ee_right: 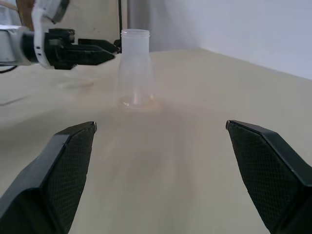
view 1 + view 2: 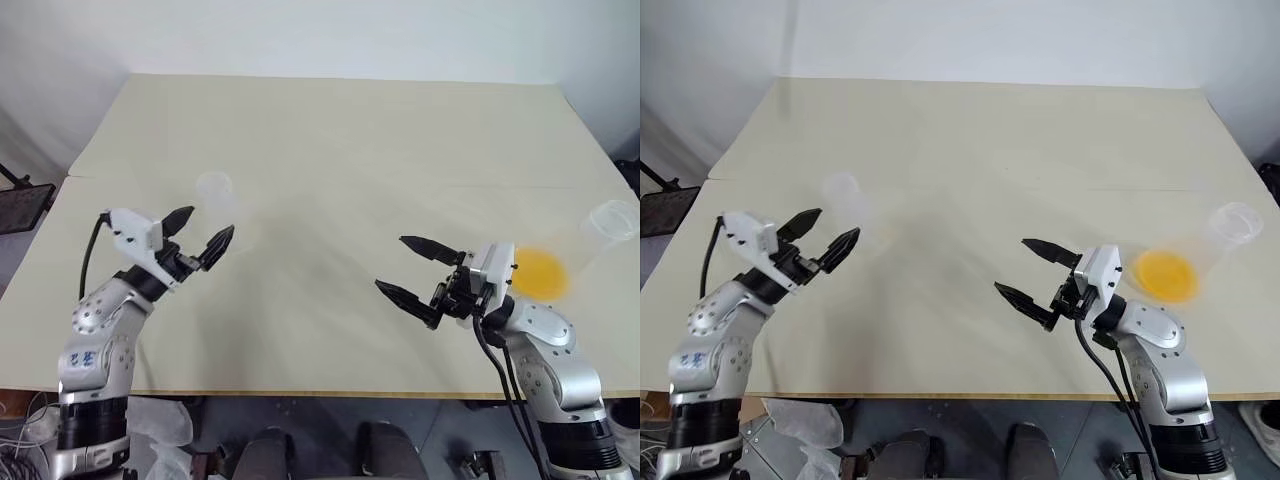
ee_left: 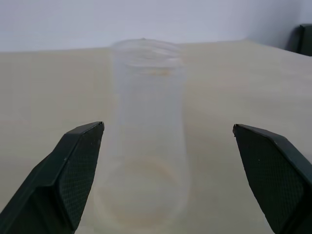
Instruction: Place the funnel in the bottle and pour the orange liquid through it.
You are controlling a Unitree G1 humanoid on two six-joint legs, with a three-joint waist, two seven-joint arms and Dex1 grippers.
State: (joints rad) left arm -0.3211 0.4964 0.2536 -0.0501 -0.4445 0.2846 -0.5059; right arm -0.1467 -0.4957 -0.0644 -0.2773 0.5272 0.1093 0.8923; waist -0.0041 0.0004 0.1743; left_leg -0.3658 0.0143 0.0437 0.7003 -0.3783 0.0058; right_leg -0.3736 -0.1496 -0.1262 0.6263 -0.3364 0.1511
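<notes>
Bottle (image 3: 148,136) upright on tabletop (image 2: 330,140), just ahead of your left pincer (image 2: 206,235), jaws wide, empty; centre it, close low, gently; right pincer (image 2: 418,270) wide, empty; orange liquid (image 2: 540,272) behind it.

A pale beige table (image 2: 330,150) is seen, with a faint seam running across it. A clear bottle (image 2: 222,205) stands upright on its left part. At the right edge a clear container stands upright, with orange liquid (image 2: 540,272) gathered in it.
</notes>
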